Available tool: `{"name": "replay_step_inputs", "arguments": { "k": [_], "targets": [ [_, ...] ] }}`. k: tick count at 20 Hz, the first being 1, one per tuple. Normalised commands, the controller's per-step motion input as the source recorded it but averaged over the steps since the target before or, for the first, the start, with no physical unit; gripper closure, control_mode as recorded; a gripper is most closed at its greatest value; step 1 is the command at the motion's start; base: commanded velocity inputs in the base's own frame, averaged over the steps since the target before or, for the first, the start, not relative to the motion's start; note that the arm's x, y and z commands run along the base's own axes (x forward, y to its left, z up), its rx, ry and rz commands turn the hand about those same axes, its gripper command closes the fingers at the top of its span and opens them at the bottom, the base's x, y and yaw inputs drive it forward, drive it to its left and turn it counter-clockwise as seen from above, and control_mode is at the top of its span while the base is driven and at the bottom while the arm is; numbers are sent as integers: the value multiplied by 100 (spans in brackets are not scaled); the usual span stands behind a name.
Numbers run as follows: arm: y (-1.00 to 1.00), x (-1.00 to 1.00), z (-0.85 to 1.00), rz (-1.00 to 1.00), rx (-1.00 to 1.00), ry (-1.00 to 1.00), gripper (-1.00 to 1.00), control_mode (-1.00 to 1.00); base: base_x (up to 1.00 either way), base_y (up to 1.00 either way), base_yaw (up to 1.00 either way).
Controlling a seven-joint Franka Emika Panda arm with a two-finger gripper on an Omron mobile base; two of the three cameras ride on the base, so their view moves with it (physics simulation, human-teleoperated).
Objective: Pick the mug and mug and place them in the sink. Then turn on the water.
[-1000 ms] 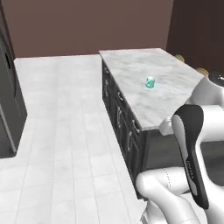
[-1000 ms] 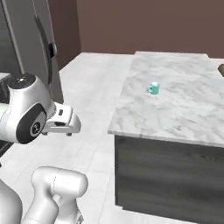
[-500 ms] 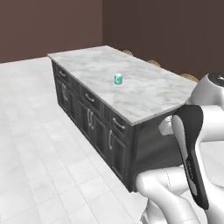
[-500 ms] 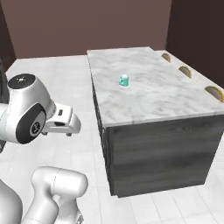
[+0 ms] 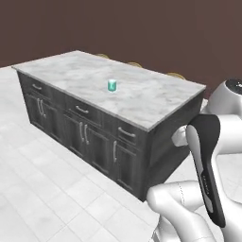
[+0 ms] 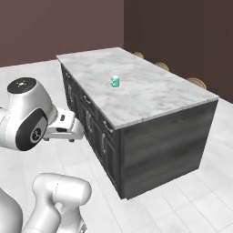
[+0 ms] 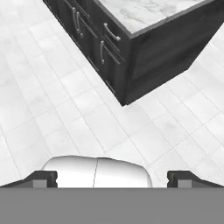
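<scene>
Task barely begun. Teal mug (image 5: 112,85) stands upright mid marble table (image 5: 156,106), untouched, well apart from arm. Gripper (image 7: 112,178) empty, fingers spread wide, aimed at floor (image 7: 52,109) near table corner. Both picks, placing, tap turn all left.

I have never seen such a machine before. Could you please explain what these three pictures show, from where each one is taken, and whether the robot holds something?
This is a white robot arm on a base that drives, in a computer-rendered kitchen. Two cameras ride on the base, behind the arm, one to its left and one to its right. Both look at a kitchen island with a marble top and dark cabinet doors. A small teal mug stands alone on the top. The third camera sits on the hand and looks along the gripper down at the tiled floor and the island's corner. The two finger tips stand far apart, so the gripper is open and holds nothing.
</scene>
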Motion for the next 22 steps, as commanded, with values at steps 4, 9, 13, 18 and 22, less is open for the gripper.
{"name": "replay_step_inputs", "arguments": {
  "k": [4,9,13,18,22],
  "targets": [
    [0,0,0,0,0,0,-100,100,23,100,-41],
    [0,0,0,0,0,0,-100,100,22,100,-39],
    [0,0,0,0,0,0,-100,100,31,96,-37],
    [0,0,0,0,0,0,-100,100,40,84,-35],
    [0,0,0,0,0,0,-100,100,44,74,-33]
  ]
}}
